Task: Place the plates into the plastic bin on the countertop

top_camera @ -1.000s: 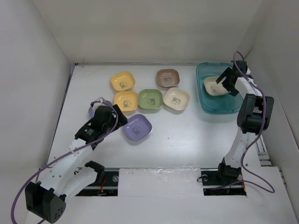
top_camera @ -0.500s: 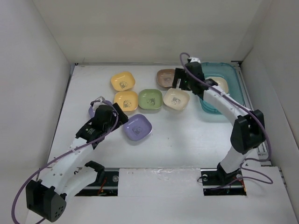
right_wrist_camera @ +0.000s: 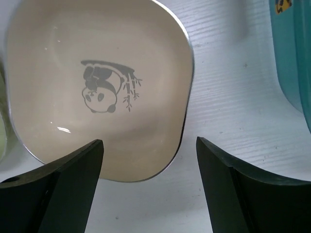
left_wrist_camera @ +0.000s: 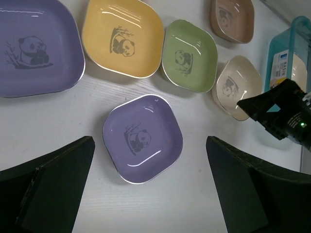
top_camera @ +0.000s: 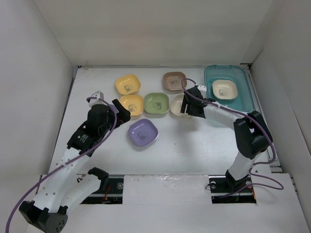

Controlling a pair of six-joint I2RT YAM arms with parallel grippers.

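Done: binned beige plate (top_camera: 224, 89) inside plastic bin (top_camera: 229, 108) at 2 o'clock | Left: seven on bench (top_camera: 194, 141) | right end effector (right_wrist_camera: 148, 145) wide open, empty, straddling loose beige plate (right_wrist_camera: 97, 87) | left end effector (left_wrist_camera: 149, 143) wide open, empty, above lavender plate (left_wrist_camera: 142, 138)

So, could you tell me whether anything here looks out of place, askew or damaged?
Nothing stands out: one beige plate lies flat in the plastic bin, and the other plates sit right way up on the countertop, none visibly broken.
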